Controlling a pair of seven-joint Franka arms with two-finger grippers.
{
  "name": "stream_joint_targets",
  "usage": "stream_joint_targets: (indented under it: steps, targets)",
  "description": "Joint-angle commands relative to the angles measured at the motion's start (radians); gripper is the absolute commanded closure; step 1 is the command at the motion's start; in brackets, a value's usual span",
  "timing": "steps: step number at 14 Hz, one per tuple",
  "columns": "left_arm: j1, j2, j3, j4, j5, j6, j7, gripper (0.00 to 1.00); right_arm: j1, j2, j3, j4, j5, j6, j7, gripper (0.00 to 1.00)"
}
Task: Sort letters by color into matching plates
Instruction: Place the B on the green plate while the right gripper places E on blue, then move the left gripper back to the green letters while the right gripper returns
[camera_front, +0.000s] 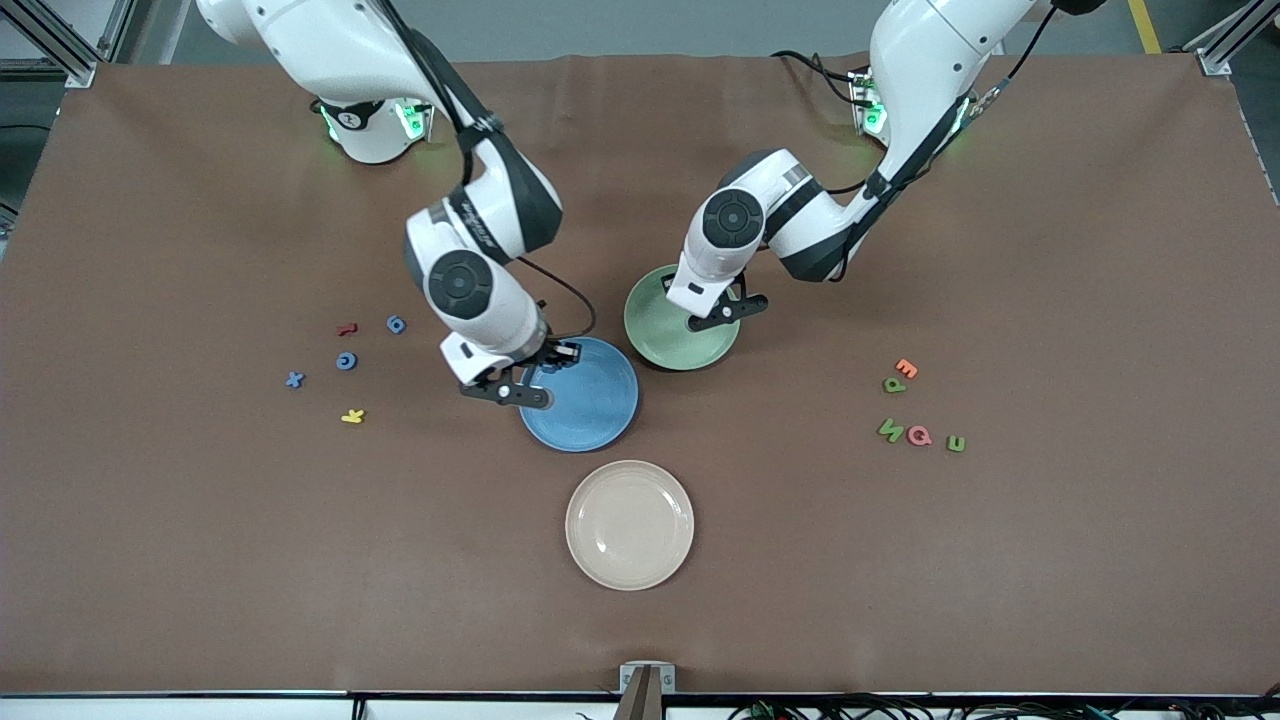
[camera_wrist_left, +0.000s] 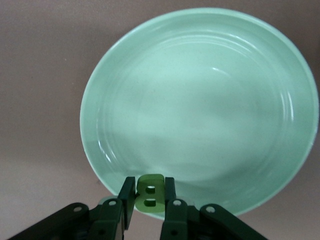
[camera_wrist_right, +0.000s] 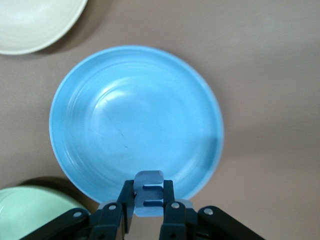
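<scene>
Bright even overhead light, soft shadows beside both arms, glare streaks on green plate (camera_wrist_left: 210, 90), perhaps slightly soft close-ups

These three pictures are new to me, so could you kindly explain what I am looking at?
Two white robot arms work at a brown table. The wide picture looks down from across it; the other two come from cameras on each wrist. The left tool, over the green plate, grips a green letter. The right tool, over the blue plate, grips a blue letter. A cream plate lies nearer the front camera, and small coloured letters lie toward both ends.
</scene>
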Motion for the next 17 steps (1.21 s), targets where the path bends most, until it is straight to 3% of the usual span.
stream_joint_targets:
  steps: [1, 2, 5, 7, 8, 10, 11, 14, 17]
  targets:
    - [0.002, 0.01, -0.002, 0.027, 0.023, 0.008, -0.031, 0.77, 0.047, 0.066, -0.013, 0.02, 0.022, 0.068, 0.016, 0.91]
    - [0.002, 0.012, -0.002, 0.033, 0.023, 0.008, -0.032, 0.74, 0.061, 0.08, -0.013, 0.023, 0.022, 0.084, 0.016, 0.91]
    - [0.007, 0.006, 0.013, 0.035, 0.023, 0.002, -0.034, 0.0, 0.096, 0.108, -0.015, 0.04, 0.02, 0.095, 0.015, 0.9]
    - [0.036, -0.037, 0.013, 0.033, 0.027, -0.01, -0.031, 0.0, 0.096, 0.113, -0.015, 0.04, 0.017, 0.095, 0.015, 0.87]
    - [0.059, -0.054, 0.013, 0.035, 0.028, -0.021, -0.023, 0.01, 0.095, 0.111, -0.015, 0.042, 0.017, 0.094, 0.013, 0.79]
    - [0.109, -0.082, 0.013, 0.035, 0.062, -0.03, 0.023, 0.04, 0.081, 0.103, -0.018, 0.048, 0.017, 0.08, 0.008, 0.17]
    - [0.146, -0.083, 0.013, 0.033, 0.101, -0.03, 0.056, 0.08, 0.075, 0.097, -0.021, 0.045, 0.012, 0.079, 0.002, 0.03]
    - [0.243, -0.082, 0.012, 0.024, 0.201, -0.03, 0.196, 0.16, 0.033, 0.022, -0.025, 0.048, 0.008, -0.027, -0.011, 0.0]
    - [0.338, -0.073, 0.012, 0.022, 0.208, -0.03, 0.366, 0.22, -0.058, -0.09, -0.028, 0.04, 0.0, -0.189, -0.097, 0.0]
